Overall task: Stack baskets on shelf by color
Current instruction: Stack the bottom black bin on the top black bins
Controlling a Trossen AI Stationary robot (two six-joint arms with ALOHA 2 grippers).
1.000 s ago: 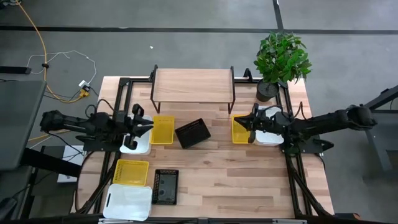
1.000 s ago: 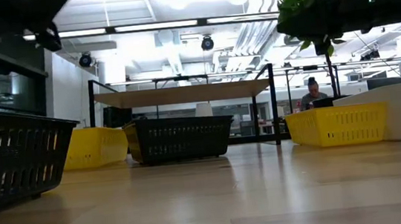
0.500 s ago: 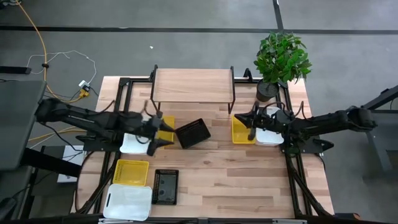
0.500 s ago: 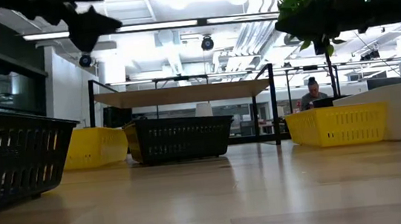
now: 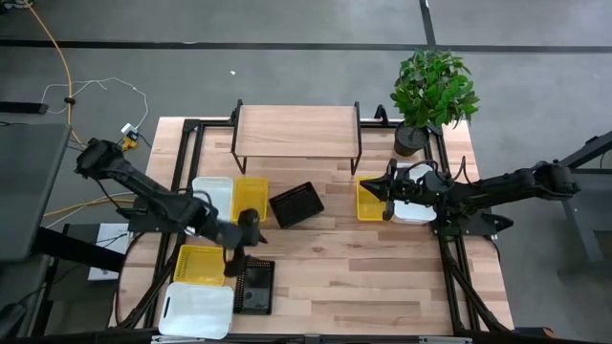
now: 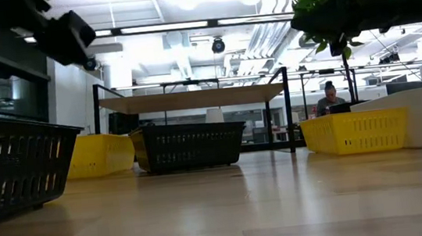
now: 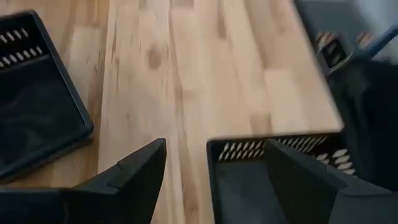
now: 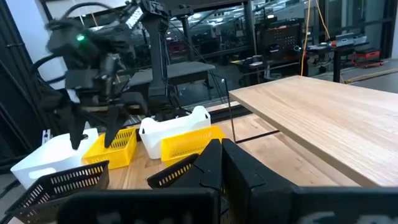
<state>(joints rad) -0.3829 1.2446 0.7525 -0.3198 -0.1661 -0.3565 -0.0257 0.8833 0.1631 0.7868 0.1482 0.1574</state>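
The shelf (image 5: pixel 296 132) stands at the table's far middle, its top bare. In front of it a white basket (image 5: pixel 212 196), a yellow basket (image 5: pixel 251 198) and a tilted black basket (image 5: pixel 296 204) rest on the table. A yellow basket (image 5: pixel 368 199) and a white basket (image 5: pixel 418 207) sit at the right. Near the left front corner lie a yellow basket (image 5: pixel 203 265), a black basket (image 5: pixel 255 285) and a white basket (image 5: pixel 196 311). My left gripper (image 5: pixel 239 256) hangs open above that black basket's far wall (image 7: pixel 273 144). My right gripper (image 5: pixel 385 191) is shut, above the right yellow basket.
A potted plant (image 5: pixel 432 91) stands at the far right corner beside the shelf. Bare tabletop (image 5: pixel 382 277) lies in the middle and near right. In the low view a person (image 6: pixel 328 98) sits far behind the table.
My left gripper has swung from over the white basket at the left toward the table's right, then toward the near edge, and now hangs over the near black basket. The baskets have stayed in place.
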